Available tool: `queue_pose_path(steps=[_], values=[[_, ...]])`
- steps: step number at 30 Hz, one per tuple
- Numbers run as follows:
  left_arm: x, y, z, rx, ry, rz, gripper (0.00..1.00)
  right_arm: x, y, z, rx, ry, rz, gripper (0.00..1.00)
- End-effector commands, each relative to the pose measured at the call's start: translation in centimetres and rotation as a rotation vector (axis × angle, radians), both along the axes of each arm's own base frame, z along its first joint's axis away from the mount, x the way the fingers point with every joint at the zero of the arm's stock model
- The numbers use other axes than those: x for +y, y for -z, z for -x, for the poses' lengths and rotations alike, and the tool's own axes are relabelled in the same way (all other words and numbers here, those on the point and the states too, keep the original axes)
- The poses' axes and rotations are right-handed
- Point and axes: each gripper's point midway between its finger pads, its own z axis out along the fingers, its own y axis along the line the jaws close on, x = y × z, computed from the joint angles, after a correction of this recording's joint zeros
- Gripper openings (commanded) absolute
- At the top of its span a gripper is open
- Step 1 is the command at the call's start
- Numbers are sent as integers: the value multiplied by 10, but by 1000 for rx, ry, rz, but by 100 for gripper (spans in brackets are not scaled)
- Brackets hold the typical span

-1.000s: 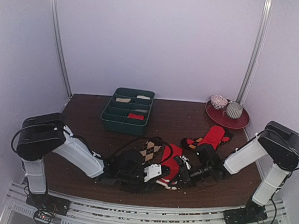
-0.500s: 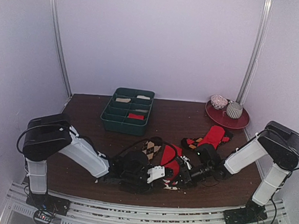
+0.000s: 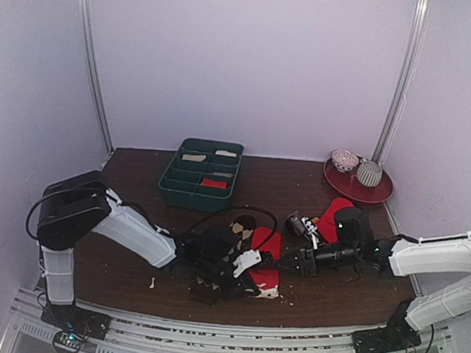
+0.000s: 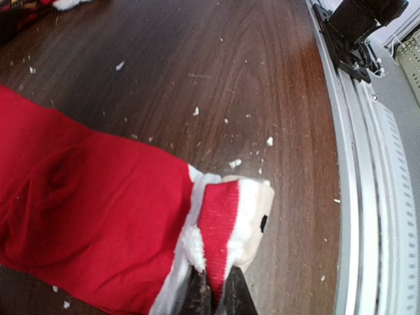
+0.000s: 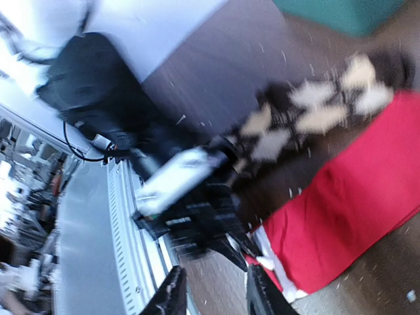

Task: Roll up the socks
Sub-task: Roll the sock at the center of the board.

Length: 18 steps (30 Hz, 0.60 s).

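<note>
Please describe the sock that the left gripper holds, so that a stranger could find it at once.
On the brown table, look near the front edge, closer than the green tray. There the left gripper pinches a bright red sock by its cuff. Only it has white stripes there; the brown sock beside it has tan diamonds.

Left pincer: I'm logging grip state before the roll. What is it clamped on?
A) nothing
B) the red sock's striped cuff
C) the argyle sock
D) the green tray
B: the left wrist view shows the left pincer shut on the red sock at its cuff.
</note>
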Motion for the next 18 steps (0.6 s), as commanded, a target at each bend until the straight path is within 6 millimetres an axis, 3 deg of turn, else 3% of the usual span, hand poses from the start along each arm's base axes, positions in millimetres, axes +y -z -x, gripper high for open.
queue_pose_path(steps=[1, 7, 18], values=[[54, 38, 31, 366, -23, -253, 0, -14, 1, 6, -376, -22, 83, 38], [58, 43, 27, 435, -24, -298, 0, -10, 19, 33, -671, -139, 171, 45], [67, 54, 29, 444, -23, -332, 0, 25, 51, 44, -834, -313, 306, 48]])
